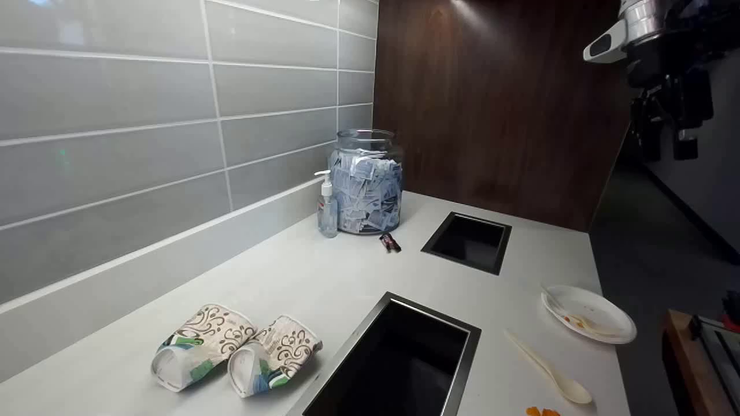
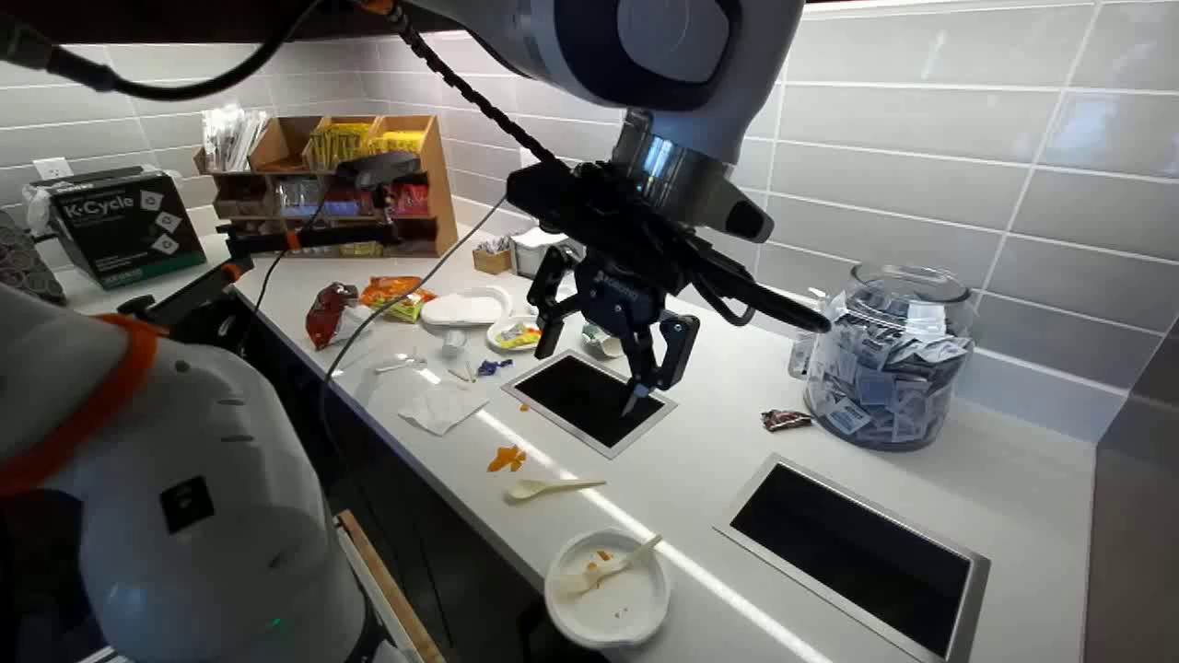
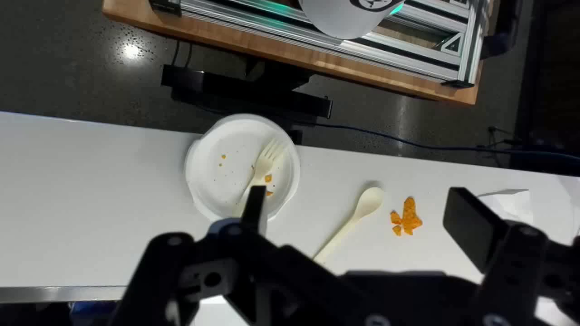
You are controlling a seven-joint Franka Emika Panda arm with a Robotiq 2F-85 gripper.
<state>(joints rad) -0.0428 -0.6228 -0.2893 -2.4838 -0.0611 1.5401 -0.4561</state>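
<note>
My gripper (image 3: pixel 358 206) is open with nothing between its fingers, and hangs above the white counter; it also shows in both exterior views (image 1: pixel 669 151) (image 2: pixel 589 373). Below it in the wrist view lies a pale spoon (image 3: pixel 369 202), with its handle partly hidden by the gripper. Broken orange chips (image 3: pixel 410 218) lie beside the spoon's bowl. A white plate (image 3: pixel 206 167) holds a pale fork (image 3: pixel 265 164) and crumbs, and one finger overlaps it in the wrist view. The spoon (image 2: pixel 543 487), chips (image 2: pixel 506 459) and plate (image 2: pixel 626 622) also show in an exterior view. The gripper touches none of them.
Two dark rectangular recesses (image 1: pixel 471 240) (image 1: pixel 404 353) with metal frames sit in the counter. A glass jar of packets (image 1: pixel 367 190), a pump bottle (image 1: pixel 328 215), a candy wrapper (image 1: pixel 390 242) and two paper cups (image 1: pixel 202 346) stand or lie along the wall. A napkin (image 2: pixel 440 406) and snack bags (image 2: pixel 396 296) lie further along.
</note>
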